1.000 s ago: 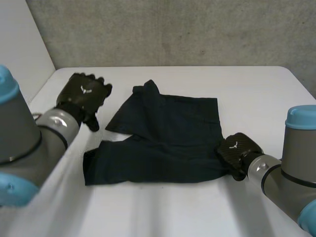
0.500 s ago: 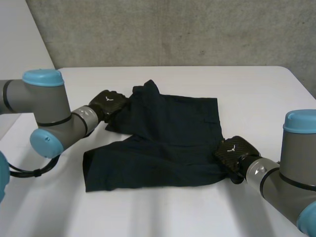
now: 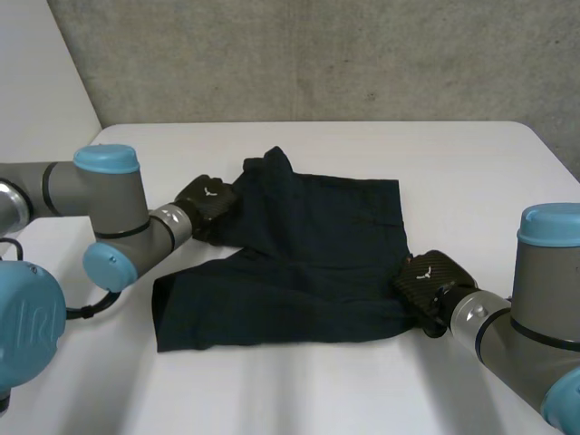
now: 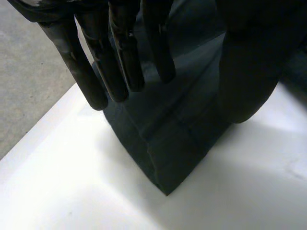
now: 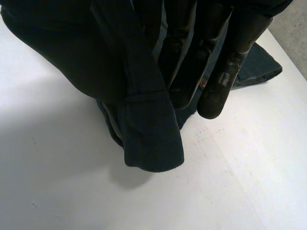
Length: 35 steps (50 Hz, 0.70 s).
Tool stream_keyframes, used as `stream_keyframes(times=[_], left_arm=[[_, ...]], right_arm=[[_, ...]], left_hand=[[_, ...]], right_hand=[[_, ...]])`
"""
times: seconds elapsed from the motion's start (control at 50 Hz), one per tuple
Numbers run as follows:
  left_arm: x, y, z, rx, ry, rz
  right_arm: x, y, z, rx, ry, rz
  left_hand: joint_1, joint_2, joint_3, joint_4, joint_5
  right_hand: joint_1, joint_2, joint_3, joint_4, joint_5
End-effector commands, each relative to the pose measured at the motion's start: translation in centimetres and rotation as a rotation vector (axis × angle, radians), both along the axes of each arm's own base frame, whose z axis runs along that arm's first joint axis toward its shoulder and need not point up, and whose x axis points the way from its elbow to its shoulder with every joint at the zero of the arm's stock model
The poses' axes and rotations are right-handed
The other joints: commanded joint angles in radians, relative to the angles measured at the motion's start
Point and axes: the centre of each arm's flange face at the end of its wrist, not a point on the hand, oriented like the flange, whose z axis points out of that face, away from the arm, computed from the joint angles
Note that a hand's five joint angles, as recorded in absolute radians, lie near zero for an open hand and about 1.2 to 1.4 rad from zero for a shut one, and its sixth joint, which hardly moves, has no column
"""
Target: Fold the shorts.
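Left hand (image 3: pixel 207 195) sits at the far-left edge of the shorts (image 3: pixel 299 254), where one flap is turned over onto the rest. In its wrist view the fingers (image 4: pixel 122 62) are straight and held apart from the thumb (image 4: pixel 249 72), with that folded corner of the shorts (image 4: pixel 168 143) lying on the table below them; nothing is pinched. Right hand (image 3: pixel 428 279) is at the near-right corner of the shorts. Its fingers (image 5: pixel 225 62) press the cloth against the thumb, and a hemmed fold (image 5: pixel 148 129) hangs from the grip, just off the surface. Dark navy shorts lie mostly flat, with the white table (image 3: pixel 471 172) under them.
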Motion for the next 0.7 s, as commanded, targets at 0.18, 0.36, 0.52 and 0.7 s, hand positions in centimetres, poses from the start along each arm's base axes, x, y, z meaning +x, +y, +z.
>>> stream_keyframes(times=[0.18,0.36,0.52,0.7], left_arm=[[0.9,-1.2,-0.6,-0.057,-0.097,0.12],[0.7,0.0,-0.3,-0.106,-0.233,0.274],[0.2,3.0,0.6,-0.087,-0.325,0.354],[-0.7,5.0,0.2,-0.087,-0.401,0.367]], right_arm=[[0.0,-0.2,-0.2,0.004,0.003,-0.003],[0.0,-0.2,-0.1,0.0,0.001,-0.003],[0.1,-0.2,0.0,-0.002,0.001,-0.003],[0.0,-0.1,0.0,-0.002,0.0,-0.001]], left_hand=[[0.723,0.736,0.736,0.734,0.737],[0.723,0.736,0.736,0.734,0.737],[0.723,0.736,0.736,0.734,0.737],[0.723,0.736,0.736,0.734,0.737]], right_hand=[[0.417,0.226,0.205,0.204,0.239],[0.417,0.226,0.205,0.204,0.239],[0.417,0.226,0.205,0.204,0.239],[0.417,0.226,0.205,0.204,0.239]])
